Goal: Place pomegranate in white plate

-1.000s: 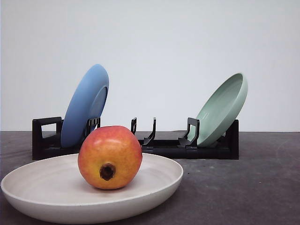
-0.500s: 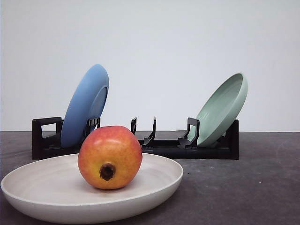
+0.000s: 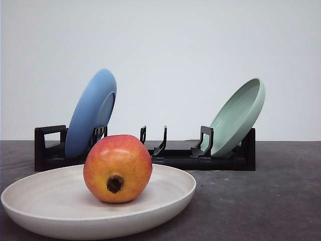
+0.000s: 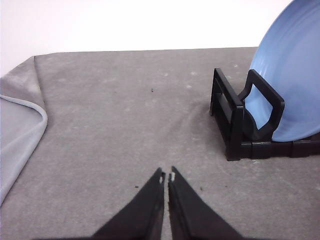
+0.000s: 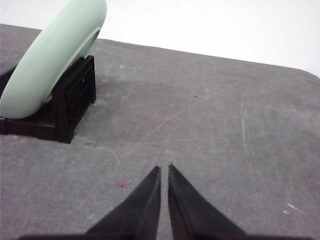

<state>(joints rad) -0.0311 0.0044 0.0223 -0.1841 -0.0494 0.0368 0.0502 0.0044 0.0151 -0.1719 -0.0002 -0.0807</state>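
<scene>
The pomegranate, red over yellow-orange with its dark calyx hole facing the camera, rests inside the white plate at the front left of the table. In the left wrist view my left gripper is shut with nothing in it, over bare grey table beside the rack's end. My right gripper in the right wrist view is likewise shut and empty, above open table off the rack's other end.
A black dish rack stands behind the white plate. A blue plate leans in its left slots and a mint-green plate in its right slots. A grey cloth edge lies beside the left gripper.
</scene>
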